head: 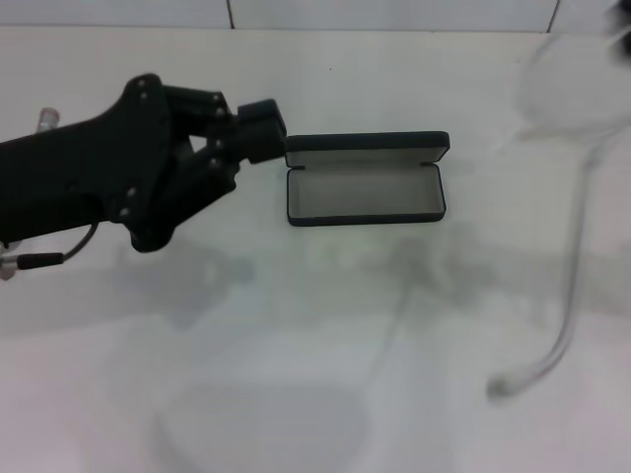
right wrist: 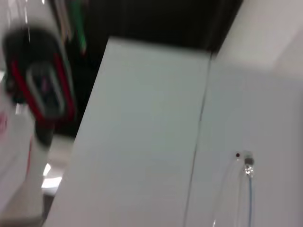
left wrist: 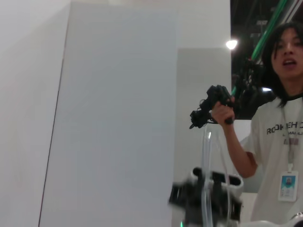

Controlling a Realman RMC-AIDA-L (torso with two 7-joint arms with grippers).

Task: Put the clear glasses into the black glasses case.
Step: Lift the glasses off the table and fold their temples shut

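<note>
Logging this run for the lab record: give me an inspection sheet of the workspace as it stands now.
Surface: white table, bare around the case.
Job's things: black glasses case open on the table, grey lining showing, nothing inside; clear glasses raised close to the head camera, at the robot's right.
Clutter: nothing seen.
Grippers: left gripper raised well above the table; right gripper not in view.
Cables: thin cable by the left arm.
Surroundings: person holding a handheld device, left wrist view.

This looks like a robot lab or demo hall: a plain white worktop (head: 296, 325) backed by tall white partition panels (left wrist: 113, 123), a dark ceiling with a spotlight (left wrist: 231, 44), and a badge-wearing person (left wrist: 279, 142) gripping a black handheld controller (left wrist: 213, 106).
</note>
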